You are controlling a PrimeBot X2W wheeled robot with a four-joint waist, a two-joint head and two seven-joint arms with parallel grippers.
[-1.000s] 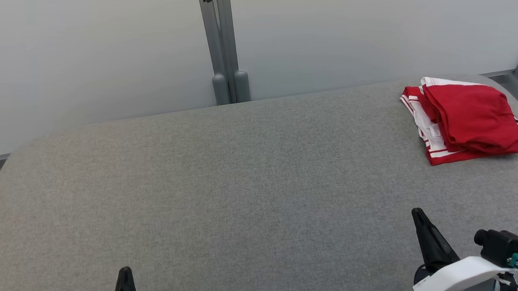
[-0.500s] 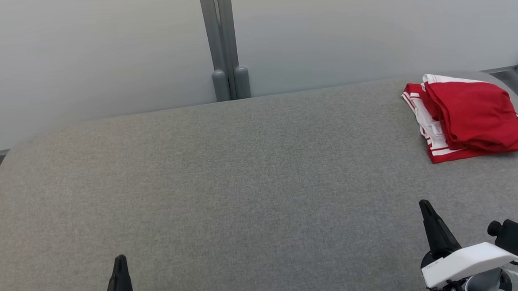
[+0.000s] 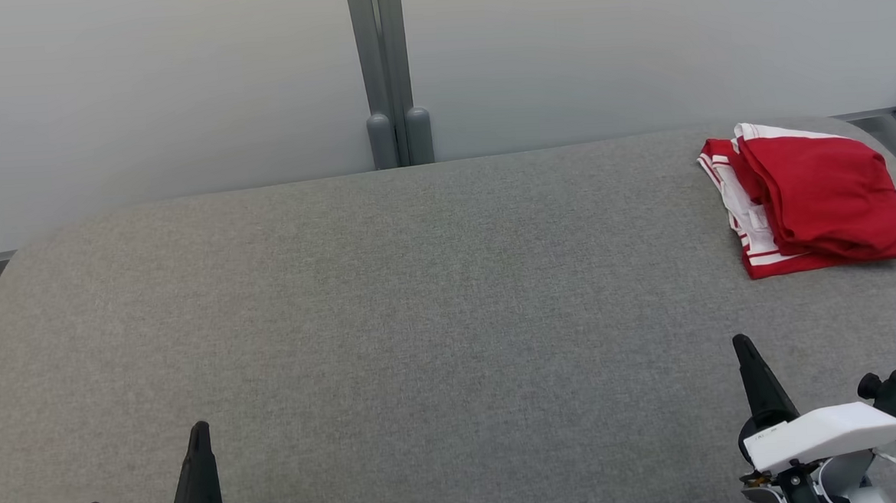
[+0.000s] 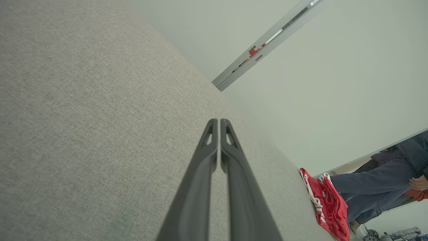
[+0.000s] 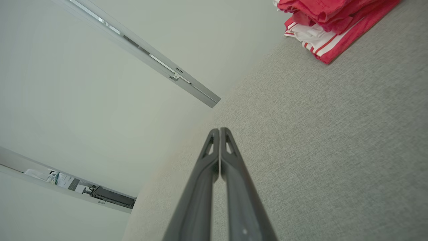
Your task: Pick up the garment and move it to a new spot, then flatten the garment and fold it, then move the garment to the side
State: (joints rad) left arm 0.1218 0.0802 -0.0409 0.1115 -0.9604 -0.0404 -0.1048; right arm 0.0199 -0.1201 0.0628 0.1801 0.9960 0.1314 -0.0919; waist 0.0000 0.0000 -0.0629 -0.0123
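The garment (image 3: 817, 198) is red with white stripes and lies folded at the far right of the grey fabric table (image 3: 420, 306). It also appears as a red bundle (image 4: 326, 204) in the left wrist view and at the top right (image 5: 329, 20) of the right wrist view. My left gripper (image 3: 198, 432) is shut and empty near the front left, far from the garment. My right gripper (image 3: 742, 342) is shut and empty at the front right, a short way in front of the garment. The fingertips meet in both wrist views (image 4: 219, 121) (image 5: 219, 130).
Pale wall panels with a grey post (image 3: 386, 71) stand behind the table. A person's legs in dark trousers (image 4: 374, 187) are beyond the table's right end, near the garment. The table's rounded edges fall away at left and right.
The head camera has shifted, so both grippers and arms show further up the view. The garment lies the same on the table, and both grippers stay shut.
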